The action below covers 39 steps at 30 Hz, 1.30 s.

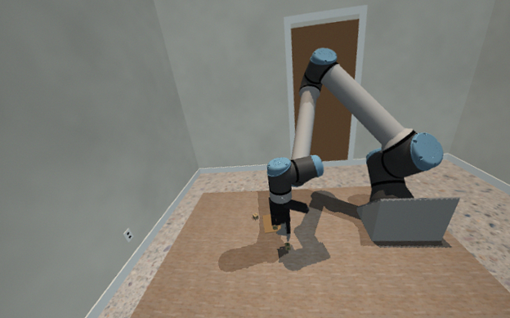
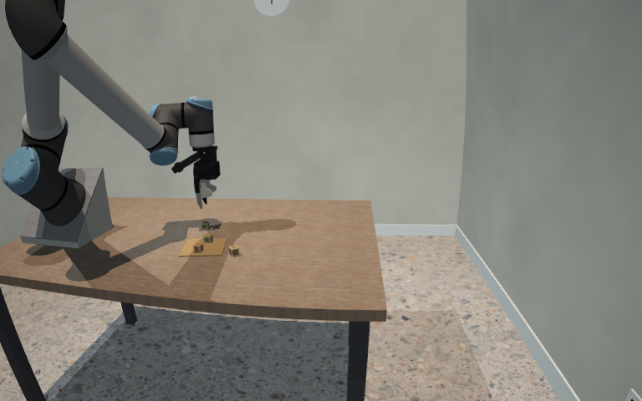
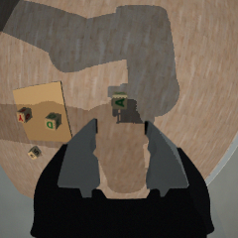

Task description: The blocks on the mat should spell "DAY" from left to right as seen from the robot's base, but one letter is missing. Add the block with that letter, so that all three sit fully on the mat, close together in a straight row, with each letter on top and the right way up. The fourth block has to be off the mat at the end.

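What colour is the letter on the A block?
Green, on the A block, clearest in the wrist view.

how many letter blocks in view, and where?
4. Y and D on the mat; A on the table ahead of the pincer; a fourth just off the mat. None seems hidden.

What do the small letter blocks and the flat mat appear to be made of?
The small tan cube with a green A looks like matte painted wood: light faces, coloured border, no shine. The flat orange-tan rectangular mat appears to be thin card or cork, uniform and matte; the material stays uncertain.
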Available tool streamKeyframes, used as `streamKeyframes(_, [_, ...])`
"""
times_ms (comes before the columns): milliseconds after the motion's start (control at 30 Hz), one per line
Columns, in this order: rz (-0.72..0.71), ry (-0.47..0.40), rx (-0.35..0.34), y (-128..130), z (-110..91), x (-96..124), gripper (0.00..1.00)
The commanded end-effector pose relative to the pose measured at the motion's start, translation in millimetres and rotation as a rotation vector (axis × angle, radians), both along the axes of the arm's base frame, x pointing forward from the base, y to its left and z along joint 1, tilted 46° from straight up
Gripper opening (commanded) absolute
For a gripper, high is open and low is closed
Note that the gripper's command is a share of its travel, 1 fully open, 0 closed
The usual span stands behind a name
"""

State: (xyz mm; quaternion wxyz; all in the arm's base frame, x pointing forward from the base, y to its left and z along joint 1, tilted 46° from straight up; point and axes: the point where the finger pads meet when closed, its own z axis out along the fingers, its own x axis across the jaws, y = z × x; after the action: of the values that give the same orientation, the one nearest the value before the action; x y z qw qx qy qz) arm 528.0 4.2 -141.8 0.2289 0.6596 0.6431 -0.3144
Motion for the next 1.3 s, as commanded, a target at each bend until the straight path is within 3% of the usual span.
streamKeyframes(0, [0.008, 0.006, 0.002, -1.1, -1.1, 0.2, 0.37])
streamKeyframes(1267, [0.013, 0.012, 0.003, -35.9, -34.5, -5.8, 0.37])
